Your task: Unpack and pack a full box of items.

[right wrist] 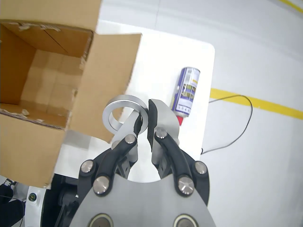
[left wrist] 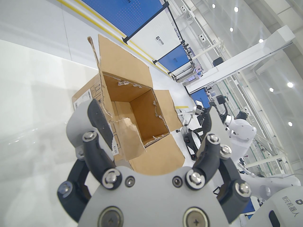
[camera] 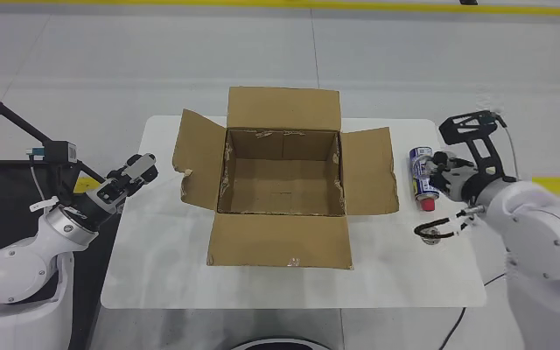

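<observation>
Silver ring (right wrist: 123, 109) is pinched by its rim in your right claw (right wrist: 144, 116), low centre of the right wrist frame, just beside the box (right wrist: 111, 72) flap. The can (right wrist: 187, 90) lies on the table (right wrist: 165, 55), right of centre. That edge grip looks thin, so carry slowly, clear the flap, and lower well into the box before letting go. Your left claw (left wrist: 151, 112) stands apart, holding nothing.
</observation>
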You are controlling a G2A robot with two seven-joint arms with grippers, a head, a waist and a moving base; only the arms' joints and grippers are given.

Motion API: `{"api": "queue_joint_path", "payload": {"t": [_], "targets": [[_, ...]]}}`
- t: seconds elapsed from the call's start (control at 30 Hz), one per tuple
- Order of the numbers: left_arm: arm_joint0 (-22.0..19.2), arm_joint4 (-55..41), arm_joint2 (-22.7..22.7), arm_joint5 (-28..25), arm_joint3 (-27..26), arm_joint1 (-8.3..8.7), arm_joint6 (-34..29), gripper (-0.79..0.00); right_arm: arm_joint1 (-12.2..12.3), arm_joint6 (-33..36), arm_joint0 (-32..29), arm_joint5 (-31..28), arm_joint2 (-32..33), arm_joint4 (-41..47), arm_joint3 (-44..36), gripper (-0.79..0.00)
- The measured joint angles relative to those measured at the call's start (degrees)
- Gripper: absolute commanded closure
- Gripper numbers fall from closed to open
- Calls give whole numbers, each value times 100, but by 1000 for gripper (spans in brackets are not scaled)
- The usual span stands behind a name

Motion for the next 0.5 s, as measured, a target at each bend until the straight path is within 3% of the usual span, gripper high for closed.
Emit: {"api": "queue_joint_path", "payload": {"t": [0.2, 0.5], "targets": [[0, 0, 0, 0, 0, 0, 0, -785, -233, -520, 1301, 232, -1628, 240, 910, 0], [0, 0, 0, 0, 0, 0, 0, -785, -922, -1332, 2996, 588, -4053, 688, 2937, 0]]}}
